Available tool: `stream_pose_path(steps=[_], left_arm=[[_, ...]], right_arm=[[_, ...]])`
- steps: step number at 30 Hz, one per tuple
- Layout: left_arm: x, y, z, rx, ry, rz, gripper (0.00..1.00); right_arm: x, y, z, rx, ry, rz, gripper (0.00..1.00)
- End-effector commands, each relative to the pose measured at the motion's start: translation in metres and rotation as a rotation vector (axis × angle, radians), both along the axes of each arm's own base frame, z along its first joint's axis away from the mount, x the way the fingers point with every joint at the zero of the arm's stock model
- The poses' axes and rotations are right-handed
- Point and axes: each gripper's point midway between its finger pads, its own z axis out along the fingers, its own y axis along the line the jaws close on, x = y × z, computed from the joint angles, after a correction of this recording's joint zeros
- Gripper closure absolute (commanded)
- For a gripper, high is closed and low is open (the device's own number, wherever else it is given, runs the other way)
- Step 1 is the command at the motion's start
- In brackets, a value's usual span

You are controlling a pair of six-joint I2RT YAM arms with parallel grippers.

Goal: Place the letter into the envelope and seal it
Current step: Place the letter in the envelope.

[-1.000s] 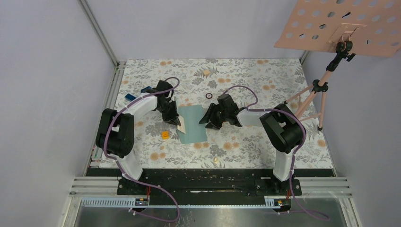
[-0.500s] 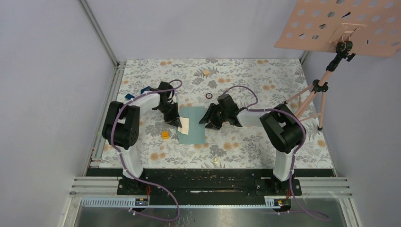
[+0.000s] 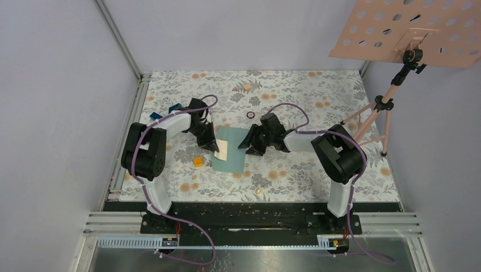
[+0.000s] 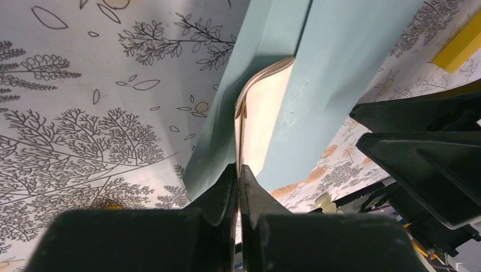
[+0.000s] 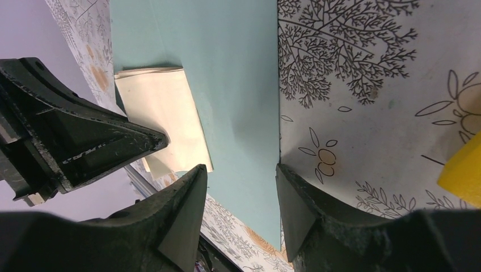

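Note:
The teal envelope (image 3: 231, 148) lies flat on the floral table between my two grippers. The cream-tan letter (image 3: 222, 149) sticks out of the envelope's left opening. My left gripper (image 3: 214, 145) is shut on the letter's edge; in the left wrist view the letter (image 4: 262, 122) curves into the envelope's mouth (image 4: 334, 68) from my closed fingertips (image 4: 239, 173). My right gripper (image 3: 247, 144) is open at the envelope's right edge. In the right wrist view its jaws (image 5: 241, 190) straddle the envelope (image 5: 238, 85), and the letter (image 5: 164, 113) shows at its far side.
A yellow block (image 3: 198, 161) lies left of the envelope, and another shows in the right wrist view (image 5: 465, 170). Blue blocks (image 3: 154, 116) sit at the back left, a small dark ring (image 3: 250, 115) behind the envelope. A pink perforated board on a tripod (image 3: 411, 31) stands at right.
My left gripper has moved down a little, and the letter still sticks out of the envelope. The envelope has shifted slightly. The right gripper has hardly moved.

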Motion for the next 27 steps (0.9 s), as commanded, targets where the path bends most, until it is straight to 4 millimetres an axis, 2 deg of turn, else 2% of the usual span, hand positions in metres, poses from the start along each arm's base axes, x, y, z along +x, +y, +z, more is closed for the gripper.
stream_pose_path(steps=[1, 6, 10, 14, 19, 27], left_arm=[[0.014, -0.003, 0.024, -0.033, -0.115, 0.002, 1.0], [0.033, 0.004, 0.055, -0.003, -0.305, -0.011, 1.0], [0.05, 0.018, 0.066, 0.086, -0.454, 0.025, 1.0], [0.053, 0.019, 0.055, 0.098, -0.503, 0.038, 1.0], [0.043, 0.021, 0.032, 0.158, -0.503, 0.004, 1.0], [0.03, 0.003, 0.016, 0.162, -0.465, -0.06, 1.0]], right_arm=[[-0.017, -0.003, -0.021, -0.047, 0.056, 0.009, 0.44], [-0.02, -0.005, -0.024, -0.051, 0.06, 0.005, 0.44], [-0.02, -0.005, -0.025, -0.047, 0.065, 0.001, 0.44], [-0.019, -0.004, -0.024, -0.045, 0.064, 0.001, 0.44], [-0.017, -0.001, -0.023, -0.034, 0.068, 0.001, 0.44], [-0.015, 0.002, -0.023, -0.023, 0.07, -0.004, 0.44]])
